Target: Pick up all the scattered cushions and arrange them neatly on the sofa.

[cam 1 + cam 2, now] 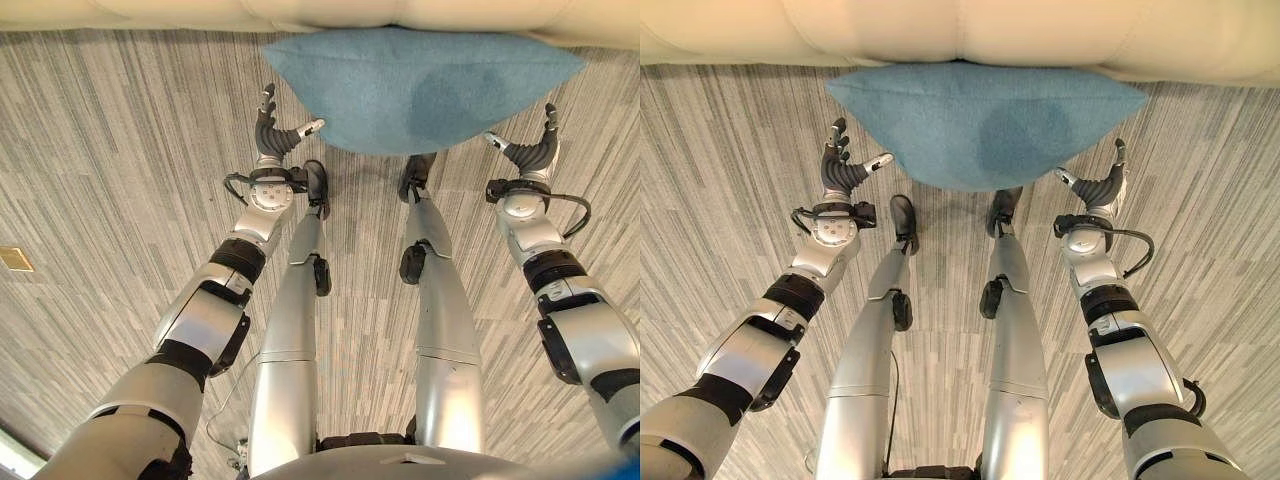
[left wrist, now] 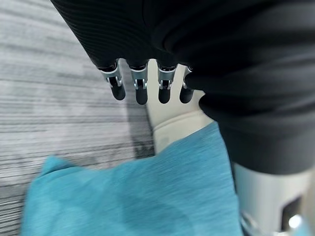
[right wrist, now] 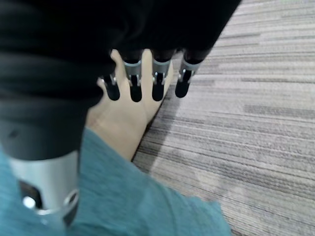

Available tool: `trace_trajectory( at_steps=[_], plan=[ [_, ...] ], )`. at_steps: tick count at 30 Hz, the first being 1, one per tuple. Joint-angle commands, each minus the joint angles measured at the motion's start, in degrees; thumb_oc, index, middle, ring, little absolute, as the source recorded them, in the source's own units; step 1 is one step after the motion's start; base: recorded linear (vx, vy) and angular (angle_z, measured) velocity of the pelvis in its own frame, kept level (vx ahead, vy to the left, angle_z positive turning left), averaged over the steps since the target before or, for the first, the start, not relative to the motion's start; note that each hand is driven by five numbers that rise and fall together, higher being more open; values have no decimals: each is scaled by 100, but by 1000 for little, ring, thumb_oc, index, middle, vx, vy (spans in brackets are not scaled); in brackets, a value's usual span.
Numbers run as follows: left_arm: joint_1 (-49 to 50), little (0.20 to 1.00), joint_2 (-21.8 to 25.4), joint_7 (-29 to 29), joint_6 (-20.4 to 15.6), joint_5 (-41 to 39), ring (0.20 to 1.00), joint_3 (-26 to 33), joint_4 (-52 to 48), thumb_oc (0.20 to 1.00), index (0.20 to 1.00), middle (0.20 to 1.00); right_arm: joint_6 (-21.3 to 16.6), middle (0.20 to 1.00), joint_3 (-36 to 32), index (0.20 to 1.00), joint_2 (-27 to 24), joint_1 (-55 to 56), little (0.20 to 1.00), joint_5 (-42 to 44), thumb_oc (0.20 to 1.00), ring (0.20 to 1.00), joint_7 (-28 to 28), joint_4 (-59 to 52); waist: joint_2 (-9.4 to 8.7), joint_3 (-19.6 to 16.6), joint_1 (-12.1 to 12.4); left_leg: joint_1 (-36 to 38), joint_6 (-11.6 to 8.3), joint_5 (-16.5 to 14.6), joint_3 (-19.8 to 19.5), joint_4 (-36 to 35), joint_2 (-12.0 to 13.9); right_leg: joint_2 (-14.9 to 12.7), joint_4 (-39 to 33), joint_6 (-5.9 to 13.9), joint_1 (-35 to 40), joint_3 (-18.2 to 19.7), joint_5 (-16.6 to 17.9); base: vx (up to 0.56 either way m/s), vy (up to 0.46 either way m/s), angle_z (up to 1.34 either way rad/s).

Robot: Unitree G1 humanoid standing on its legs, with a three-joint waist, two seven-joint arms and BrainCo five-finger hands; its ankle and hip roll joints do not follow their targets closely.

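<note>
Blue cushion point(image 1: 420, 85) soft, light; take by side edges. Left hand point(image 1: 272, 135), right hand point(image 1: 530, 150) spread, flanking it w/o grip.

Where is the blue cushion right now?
The blue cushion lies on the carpet against the sofa base, centred between the open left hand and right hand.

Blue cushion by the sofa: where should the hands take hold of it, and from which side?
Probably by its two tapering side corners, one hand from each side. The blue cushion lies wide on the carpet against the sofa, and the left hand and right hand already flank it with open fingers, thumbs toward its edges. It looks too wide for a single hand.
</note>
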Motion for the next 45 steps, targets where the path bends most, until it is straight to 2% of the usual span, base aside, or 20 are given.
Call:
trace_trajectory(
  at_steps=[1, 7, 11, 15, 16, 17, 18, 21, 25, 27, 29, 31, 35, 37, 38, 40, 41, 43, 45],
  plan=[
    [373, 1000, 14, 34, -157, -120, 1000, 161, -104, 1000, 1000, 1000, -299, 1000, 148, 1000, -147, 309, 1000, 269, 1000, 1000, 20, -168, 221, -603, -71, -153, -74, -277, -437, -217, -45, -110, 1039, 693, 35, 160, -1150, 0, 0, 0],
    [-68, 1000, -93, 108, -76, -68, 1000, -13, 31, 1000, 1000, 1000, -353, 1000, 396, 1000, -267, -344, 1000, 391, 1000, 1000, 59, -184, 256, -653, -29, -401, -35, -282, -465, -116, -44, -117, 1233, 725, -277, 213, -1185, 25, -24, 1],
    [-860, 1000, -400, 296, 126, 134, 1000, -302, 501, 1000, 1000, 1000, -416, 1000, 825, 1000, -146, -1388, 1000, 577, 1000, 1000, 29, -290, 267, -721, 15, -602, 69, -286, -479, -13, -55, -90, 1425, 744, -567, 325, -1179, 37, -4, -1],
    [-1272, 1000, -533, 297, 76, -114, 1000, -350, 534, 1000, 1000, 1000, -407, 1000, 1065, 1000, 0, -1871, 1000, 621, 1000, 1000, 43, -454, 281, -755, 25, -693, 79, -283, -480, 32, -55, -86, 1480, 742, -670, 350, -1182, 0, 0, 0],
    [-1519, 592, -662, 268, -76, -559, 592, -358, 326, 592, 592, 592, -386, 514, 1260, 514, 140, -2192, 514, 585, 514, 514, 57, -707, 297, -810, 42, -759, 84, -284, -483, 103, -64, -84, 1550, 731, -732, 353, -1183, 0, 0, 0],
    [-1524, 347, -658, 265, -76, -566, 347, -355, 327, 347, 347, 347, -382, 310, 1263, 310, 141, -2196, 310, 583, 310, 310, 54, -711, 298, -810, 38, -766, 84, -287, -483, 109, -65, -85, 1556, 731, -739, 353, -1185, 0, 0, 0],
    [-1589, 200, -728, 267, -153, -711, 200, -346, 181, 200, 200, 200, -394, 200, 1300, 200, 218, -2278, 200, 582, 200, 200, 62, -838, 306, -836, 45, -779, 84, -288, -486, 125, -64, -73, 1585, 725, -759, 357, -1195, 0, 0, 0],
    [-1636, 200, -868, 362, -414, -853, 200, -330, -632, 200, 200, 200, -620, 200, 1310, 200, 585, -2326, 200, 461, 200, 200, 90, -1507, 349, -981, 37, -848, 67, -303, -512, 186, -76, -15, 1636, 705, -783, 349, -1227, -2, -33, 0],
    [-1365, 200, -859, 422, -521, -808, 200, -203, -1239, 200, 200, 200, -772, 200, 1125, 200, 681, -1985, 200, 288, 200, 200, 96, -2054, 361, -1119, 11, -801, 28, -304, -566, 200, -75, 35, 1625, 677, -694, 331, -1246, -5, -45, 0],
    [-1285, 200, -857, 445, -537, -781, 200, -164, -1371, 200, 200, 200, -801, 200, 1056, 200, 683, -1877, 200, 247, 200, 200, 92, -2183, 358, -1150, 10, -790, 21, -312, -574, 227, -70, 49, 1641, 660, -663, 312, -1264, -4, -22, 2],
    [-813, 200, -748, 433, -474, -421, 200, -17, -2061, 200, 200, 200, -907, 200, 761, 200, 626, -1299, 200, -20, 200, 200, 150, -2786, 360, -1267, 9, -635, -12, -420, -655, 470, -35, 123, 1871, 605, -468, 264, -1418, -8, -47, 9],
    [-326, 200, -678, 396, -398, -149, 200, 57, -2528, 200, 200, 200, -933, 200, 596, 200, 598, -843, 200, -204, 200, 200, 251, -3134, 353, -1291, -11, -501, -34, -552, -709, 823, -4, 81, 2130, 583, -203, 142, -1500, -10, -48, 6],
    [528, 200, -621, 205, -408, 16, 200, 203, -3252, 200, 200, 200, -991, 200, 402, 200, 651, -24, 200, -316, 200, 200, 499, -3779, 339, -1402, 1, 184, -126, -585, -780, 662, 58, 15, 2001, 578, 527, -58, -1494, -6, -44, 5],
    [1230, 200, -471, 27, -463, 115, 200, 217, -3796, 200, 200, 200, -1070, 200, 306, 200, 694, 705, 200, -349, 200, 200, 681, -4308, 328, -1527, 21, 984, -230, -501, -846, 140, 60, -5, 1506, 590, 1291, -218, -1438, 21, -42, 12],
    [1411, 200, -444, -36, -495, 144, 200, 247, -3955, 200, 200, 200, -1113, 200, 255, 200, 736, 919, 200, -326, 200, 200, 742, -4381, 317, -1542, 41, 1135, -236, -302, -846, -37, 49, -30, 1305, 534, 1450, -292, -1257, -10, -25, 9],
    [1821, 200, -439, -151, -549, 122, 200, 292, -4130, 200, 200, 200, -1158, 200, 216, 200, 783, 1393, 200, -268, 200, 200, 862, -4588, 299, -1615, 48, 1698, -270, -267, -866, -362, 20, -29, 975, 551, 1954, -399, -1176, -6, -6, 10],
    [2263, 200, -413, -268, -618, 62, 200, 300, -4319, 200, 200, 200, -1169, 200, 183, 200, 820, 1879, 200, -231, 200, 200, 992, -4763, 267, -1685, 56, 2262, -281, -253, -892, -619, 1, -28, 667, 574, 2504, -486, -1107, 18, 8, 11],
    [2282, 200, -412, -269, -615, 62, 200, 297, -4329, 200, 200, 200, -1165, 200, 183, 200, 822, 1899, 200, -231, 200, 200, 994, -4774, 271, -1659, 56, 2318, -282, -244, -898, -648, 5, -21, 639, 575, 2563, -497, -1099, 27, 19, 5],
    [3115, 200, -280, -535, -681, -34, 200, 362, -4619, 200, 200, 200, -1154, 200, 68, 200, 793, 2714, 200, -233, 200, 200, 1242, -5064, 224, -1694, 92, 3468, -280, -257, -873, -1051, 39, -36, 182, 633, 3686, -624, -1032, 118, 83, -3]
  ],
)
